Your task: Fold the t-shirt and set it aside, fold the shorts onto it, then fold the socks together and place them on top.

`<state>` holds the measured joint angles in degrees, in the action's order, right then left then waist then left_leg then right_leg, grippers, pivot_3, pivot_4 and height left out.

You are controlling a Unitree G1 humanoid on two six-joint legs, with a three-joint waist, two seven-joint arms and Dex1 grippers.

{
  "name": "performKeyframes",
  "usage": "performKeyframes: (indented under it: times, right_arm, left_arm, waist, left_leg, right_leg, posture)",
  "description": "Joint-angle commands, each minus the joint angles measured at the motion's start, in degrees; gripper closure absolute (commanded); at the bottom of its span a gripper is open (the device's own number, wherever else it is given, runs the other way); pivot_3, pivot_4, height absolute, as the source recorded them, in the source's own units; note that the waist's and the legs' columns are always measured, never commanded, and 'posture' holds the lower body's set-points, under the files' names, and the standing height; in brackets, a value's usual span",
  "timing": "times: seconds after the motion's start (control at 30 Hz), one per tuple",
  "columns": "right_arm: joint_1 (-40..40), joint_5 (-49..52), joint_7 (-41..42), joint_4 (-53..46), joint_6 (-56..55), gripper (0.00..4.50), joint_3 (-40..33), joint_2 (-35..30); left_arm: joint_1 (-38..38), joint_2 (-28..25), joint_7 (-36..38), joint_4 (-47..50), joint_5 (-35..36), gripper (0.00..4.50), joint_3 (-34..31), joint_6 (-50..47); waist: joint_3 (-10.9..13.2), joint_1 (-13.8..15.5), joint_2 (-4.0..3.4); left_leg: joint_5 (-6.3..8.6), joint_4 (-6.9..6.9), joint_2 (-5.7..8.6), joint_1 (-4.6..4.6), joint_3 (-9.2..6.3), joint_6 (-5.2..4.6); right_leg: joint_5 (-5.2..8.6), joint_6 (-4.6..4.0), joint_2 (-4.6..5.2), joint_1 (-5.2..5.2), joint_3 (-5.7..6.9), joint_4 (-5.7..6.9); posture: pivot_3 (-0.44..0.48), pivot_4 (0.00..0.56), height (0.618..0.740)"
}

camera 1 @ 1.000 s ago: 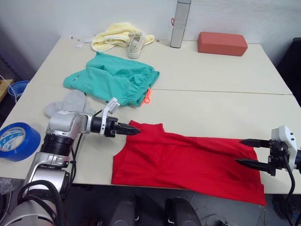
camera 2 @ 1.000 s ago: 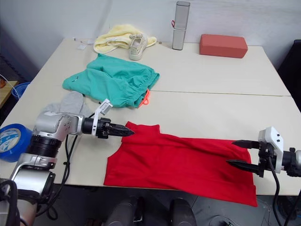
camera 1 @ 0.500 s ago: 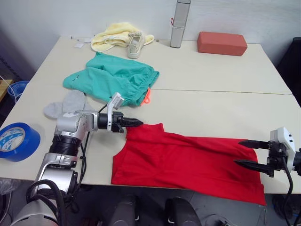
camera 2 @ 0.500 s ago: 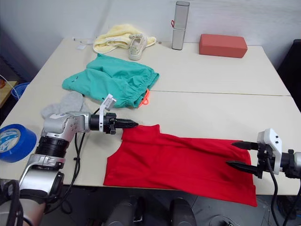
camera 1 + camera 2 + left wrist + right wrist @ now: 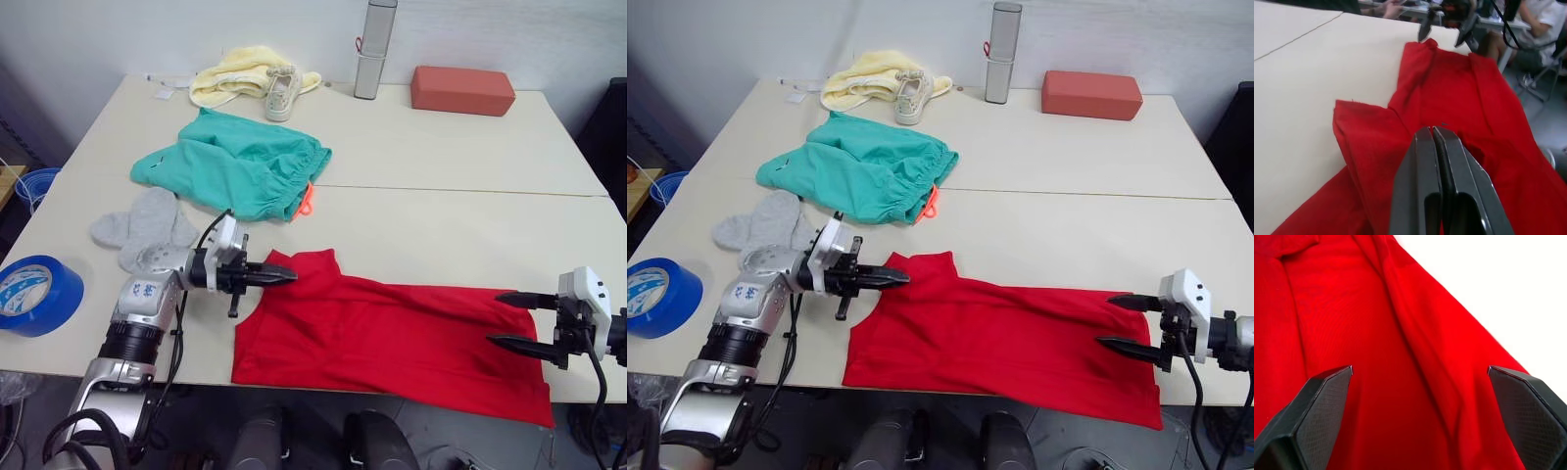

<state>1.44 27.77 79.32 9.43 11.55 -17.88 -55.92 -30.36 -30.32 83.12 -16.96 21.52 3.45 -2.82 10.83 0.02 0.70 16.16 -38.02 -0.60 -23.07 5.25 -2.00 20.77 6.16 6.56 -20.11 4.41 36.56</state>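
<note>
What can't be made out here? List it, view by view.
- Left wrist view: the left gripper has shut fingers over the t-shirt; whether cloth is pinched, cannot tell.
- Head views: the t-shirt's chest print and collar are folded under.
- Head views: the blue tape roll is cut by the edge.

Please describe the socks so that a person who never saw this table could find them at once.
Look at the table's left side, between the blue tape roll and the teal shorts. The socks lie flat there: small, light grey, and much smaller than either garment.
</note>
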Motion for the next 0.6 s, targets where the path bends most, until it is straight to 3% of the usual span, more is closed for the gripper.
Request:
performKeyframes:
  times: [0.03, 0.3, 0.47, 0.6]
  right_arm:
    - [0.37, 0.04, 0.53, -0.54, -0.32, 0.00, -0.38, 0.01]
    - [0.79, -0.38, 0.87, -0.45, -0.46, 0.00, -0.59, 0.07]
    - [1.73, -0.33, 0.82, -1.03, -0.63, 0.00, -0.93, 0.20]
    - [2.85, 0.11, 0.36, -2.36, -1.91, 0.00, -1.95, 0.98]
  left_arm:
    - [2.08, -1.27, 5.36, -0.90, -1.94, 4.46, 0.21, 13.87]
    - [5.94, -4.01, 9.38, -2.85, -2.73, 4.46, 6.49, 31.43]
    - [7.81, -7.06, 8.62, -2.77, -1.54, 4.46, 8.31, 29.97]
    - [8.80, -8.42, 6.03, -0.12, 0.43, 3.29, 7.35, 24.64]
  waist:
    - [0.00, -0.05, 0.00]
    - [0.00, -0.11, 0.00]
    - [0.01, -0.22, -0.02]
    - [0.02, -0.25, -0.04]
  left_leg:
    - [0.00, 0.00, 0.00, 0.00, 0.00, 0.00]
    - [0.05, 0.02, -0.02, 0.00, -0.02, -0.06]
    - [0.07, 0.04, -0.03, 0.01, -0.04, -0.08]
    - [0.09, 0.04, -0.03, 0.01, -0.06, -0.08]
  right_leg:
    - [0.00, 0.00, 0.00, 0.00, 0.00, -0.01]
    - [0.00, -0.01, 0.04, 0.00, 0.00, -0.03]
    - [0.00, -0.01, 0.06, 0.00, 0.00, -0.03]
    - [0.00, -0.01, 0.08, 0.00, 0.00, -0.03]
  posture:
    - [0.000, 0.150, 0.740]
    - [0.000, 0.150, 0.740]
    - [0.000, 0.150, 0.740]
    - [0.000, 0.150, 0.740]
